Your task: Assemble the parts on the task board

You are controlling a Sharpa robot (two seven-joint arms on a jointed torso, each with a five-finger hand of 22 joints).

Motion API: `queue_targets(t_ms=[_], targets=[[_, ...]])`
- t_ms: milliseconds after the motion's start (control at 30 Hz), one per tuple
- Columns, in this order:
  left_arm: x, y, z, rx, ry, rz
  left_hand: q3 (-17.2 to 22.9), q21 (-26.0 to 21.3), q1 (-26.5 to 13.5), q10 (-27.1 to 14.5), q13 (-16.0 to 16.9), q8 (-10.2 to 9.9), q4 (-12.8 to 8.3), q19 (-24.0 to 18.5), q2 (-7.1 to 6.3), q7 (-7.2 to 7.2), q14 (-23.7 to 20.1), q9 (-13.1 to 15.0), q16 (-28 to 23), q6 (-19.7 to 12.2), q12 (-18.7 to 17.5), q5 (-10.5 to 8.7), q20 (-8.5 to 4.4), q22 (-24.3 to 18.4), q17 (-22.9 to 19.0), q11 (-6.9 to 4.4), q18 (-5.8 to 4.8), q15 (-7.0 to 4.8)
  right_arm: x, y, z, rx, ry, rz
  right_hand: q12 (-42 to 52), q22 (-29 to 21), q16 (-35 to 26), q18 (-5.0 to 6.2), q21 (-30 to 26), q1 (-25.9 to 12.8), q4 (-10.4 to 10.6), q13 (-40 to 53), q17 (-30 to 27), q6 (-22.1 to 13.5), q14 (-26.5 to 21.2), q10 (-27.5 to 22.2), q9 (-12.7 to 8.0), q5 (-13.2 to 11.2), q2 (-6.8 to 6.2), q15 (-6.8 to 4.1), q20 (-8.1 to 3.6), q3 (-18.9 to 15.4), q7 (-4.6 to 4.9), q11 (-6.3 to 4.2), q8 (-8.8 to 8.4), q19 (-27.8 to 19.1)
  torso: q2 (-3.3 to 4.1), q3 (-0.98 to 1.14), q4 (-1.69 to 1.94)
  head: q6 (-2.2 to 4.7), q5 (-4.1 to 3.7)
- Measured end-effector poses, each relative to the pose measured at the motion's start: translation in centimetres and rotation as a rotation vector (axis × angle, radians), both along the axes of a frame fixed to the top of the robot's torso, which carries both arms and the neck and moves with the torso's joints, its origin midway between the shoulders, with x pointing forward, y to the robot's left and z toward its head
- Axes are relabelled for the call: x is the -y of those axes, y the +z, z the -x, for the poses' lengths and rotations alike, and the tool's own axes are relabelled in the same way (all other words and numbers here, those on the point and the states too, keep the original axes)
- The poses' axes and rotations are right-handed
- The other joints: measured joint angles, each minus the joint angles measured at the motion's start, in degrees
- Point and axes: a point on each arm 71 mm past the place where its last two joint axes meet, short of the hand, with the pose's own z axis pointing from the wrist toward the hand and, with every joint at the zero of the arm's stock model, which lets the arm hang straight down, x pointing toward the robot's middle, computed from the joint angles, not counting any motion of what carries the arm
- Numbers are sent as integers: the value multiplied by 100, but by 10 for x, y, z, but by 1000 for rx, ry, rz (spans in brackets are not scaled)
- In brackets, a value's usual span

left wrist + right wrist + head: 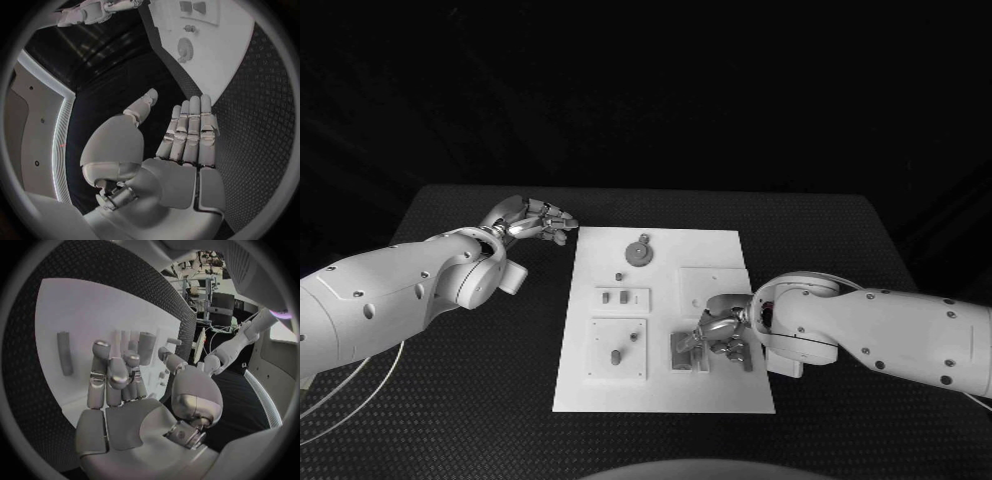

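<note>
We see the board (664,320) lying flat in the middle of the dark surface (473,380), its long axis running away from the robot. On its far part lies a round gear-like part (638,252), flat, with a small tab pointing away. Nearer, on the board's left half, a small plate carries two short parts (623,296) standing side by side, and below it a square plate (619,347) holds a short peg (615,354) whose long axis runs along the board. On the right half, near the middle, a grey bracket-like part (687,352) stands with its long axis also along the board. Our right robot hand (726,335) is over the board's right half just beside that bracket, fingers bent downward; in the right wrist view the fingers (111,375) are curled partly inward above the white board (69,315), with a long grey bar (64,353) lying beyond them, and we cannot tell whether they hold or touch anything. Our left robot hand (531,220) is off the board, over the surface near the board's far left corner; in the left wrist view its fingers (190,130) are stretched straight and close together, the thumb apart, and it holds nothing.
</note>
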Motion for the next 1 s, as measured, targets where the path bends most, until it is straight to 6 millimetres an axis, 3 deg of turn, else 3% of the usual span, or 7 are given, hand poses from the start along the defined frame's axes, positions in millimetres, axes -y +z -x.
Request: queue_targets(t_ms=[133, 300, 400, 800, 1000], targets=[[0, 0, 0, 0, 0, 0, 0, 0, 0, 0, 0, 0, 0, 0, 0, 0, 0, 0, -21, 0, 0, 0, 0, 0, 6, 0, 0, 0, -3, 0, 2, 3, 24, 4, 0, 0, 0, 0, 0, 401, -386, 2, 0, -5, 0, 0, 39, 0, 56, 1, 1, -69, -5, 0, -10, -1, 0, 1, 2, -4, 0], [0, 0, 0, -1, -1, 0, 0, 0, 0, 0, 0, 21, 0, 0, 0, 0, 0, 0, -21, 0, 0, 0, 0, 0, 6, 0, 0, 0, -4, 0, 5, -3, 64, 17, 0, 0, 0, 1, 0, 658, -548, 1, 9, 19, 25, 0, 62, 0, -26, -8, 1, -111, -29, 0, 11, -1, 0, 3, 2, -8, 0], [0, 0, 0, -1, -1, 0, 0, 0, 0, 0, 0, 21, 0, 0, 0, 0, 0, 0, -21, 0, 0, 0, 0, 0, 7, 0, 0, 0, -4, -1, 7, -7, 85, 26, 0, 0, 0, 1, 0, 726, -548, 1, 9, 34, 32, 0, 68, 0, -93, -14, 10, -111, -22, 0, 11, 8, 1, 3, -1, -9, 1], [0, 0, 0, -3, -2, 0, 0, 0, 0, 0, -4, 21, 0, 0, 0, 0, 0, -5, -21, 0, 0, 0, 0, 1, 17, 0, -1, 0, -7, -1, 9, 4, 135, 52, 0, 0, 0, 3, 0, 749, -459, 1, 14, 58, 45, 43, 85, 0, -116, -5, -1, -119, -26, -1, 45, 39, 1, 2, -2, -7, 3], [0, 0, 0, -3, -3, 0, 0, 0, 0, 0, -4, 21, 0, 0, 0, 0, 0, -5, -21, 0, 0, 0, 0, 1, 17, 0, 0, 0, -7, -1, 7, 22, 140, 63, 0, 0, 0, 4, 0, 651, -290, 0, 22, 72, 53, 43, 101, 0, 41, 3, 0, -191, -40, -1, 46, 40, 1, 0, -1, -7, -1]])
